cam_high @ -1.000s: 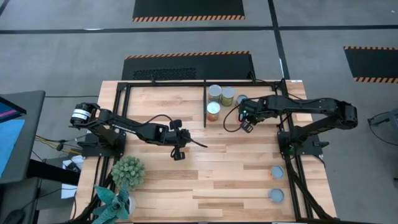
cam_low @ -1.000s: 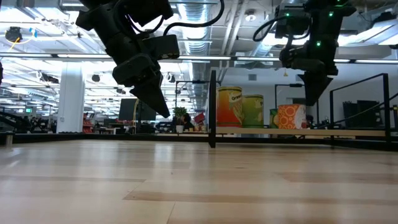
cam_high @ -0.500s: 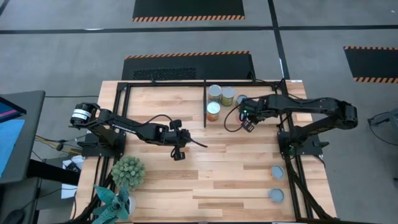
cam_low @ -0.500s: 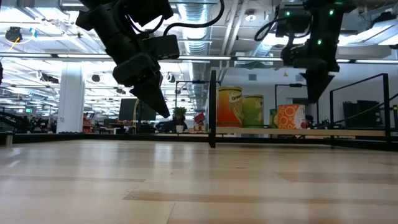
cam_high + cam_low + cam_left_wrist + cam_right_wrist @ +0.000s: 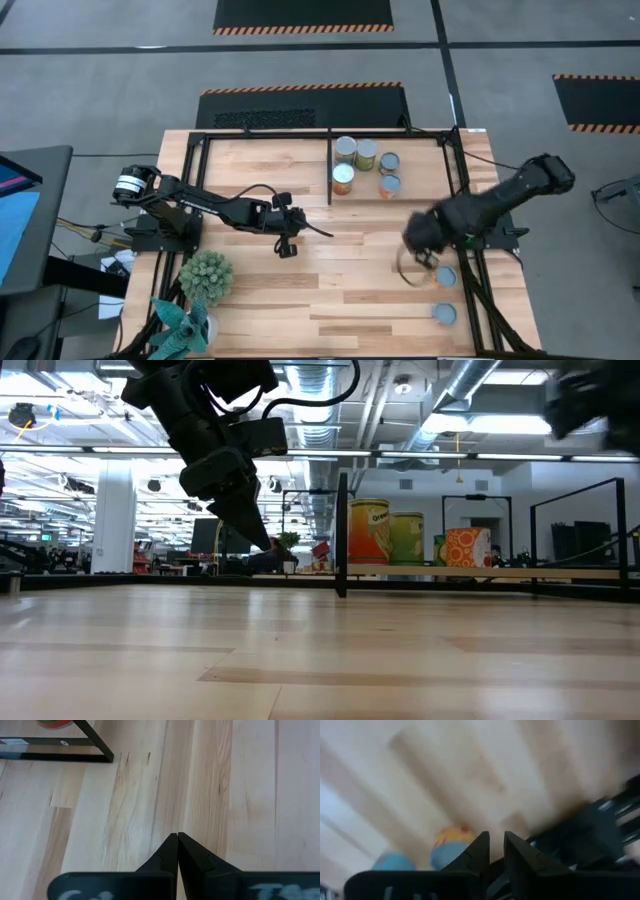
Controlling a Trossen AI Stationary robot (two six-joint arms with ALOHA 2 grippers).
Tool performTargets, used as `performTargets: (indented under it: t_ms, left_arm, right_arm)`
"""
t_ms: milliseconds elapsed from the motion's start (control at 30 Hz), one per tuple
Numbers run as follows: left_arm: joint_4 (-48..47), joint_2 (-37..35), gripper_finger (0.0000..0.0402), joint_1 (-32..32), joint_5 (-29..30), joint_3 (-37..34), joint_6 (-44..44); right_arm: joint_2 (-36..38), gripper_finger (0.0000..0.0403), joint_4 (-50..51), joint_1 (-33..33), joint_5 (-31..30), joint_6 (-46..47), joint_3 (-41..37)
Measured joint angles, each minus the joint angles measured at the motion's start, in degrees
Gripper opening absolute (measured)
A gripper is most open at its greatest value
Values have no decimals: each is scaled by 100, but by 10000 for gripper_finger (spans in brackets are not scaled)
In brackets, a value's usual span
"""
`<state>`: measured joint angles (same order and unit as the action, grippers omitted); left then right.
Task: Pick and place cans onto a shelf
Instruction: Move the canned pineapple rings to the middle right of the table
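Observation:
Several cans stand upright on their bases in the right half of the black shelf frame (image 5: 262, 132): a green one (image 5: 345, 148), one beside it (image 5: 366, 153), an orange-labelled one (image 5: 342, 178), and two more (image 5: 389, 162) (image 5: 390, 185). Two cans (image 5: 446, 277) (image 5: 443, 314) stand on the table at the near right; they also show in the right wrist view (image 5: 451, 844) (image 5: 390, 862). My right gripper (image 5: 425, 248) (image 5: 496, 845) hovers by these two, blurred, with a narrow gap between its fingers and nothing in it. My left gripper (image 5: 287, 247) (image 5: 177, 840) is shut and empty above mid table.
A spiky green potted plant (image 5: 206, 275) and a second plant (image 5: 180, 322) stand at the near left. The shelf's divider bar (image 5: 342, 535) stands upright in the low view. The shelf's left half and the middle planks (image 5: 340, 290) show bare wood.
My right gripper has swung fast from above the shelf's right half toward the table's near right, to the two cans there, and has left the low view's middle. The orange-labelled can under it now shows uncovered in the shelf.

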<state>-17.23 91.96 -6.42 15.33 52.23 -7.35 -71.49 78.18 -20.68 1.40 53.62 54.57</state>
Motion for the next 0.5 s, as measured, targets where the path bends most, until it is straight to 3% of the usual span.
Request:
performTargets:
  t_ms: [233,500]
  left_arm:
    - [37,-1,0,0,2,0,-2]
    - [63,-1,0,2,-5,0,-196]
  right_arm:
    - [-6,81,-681,-2100,493,2371,-272]
    - [-111,81,-1777,-3335,261,4438,-1125]
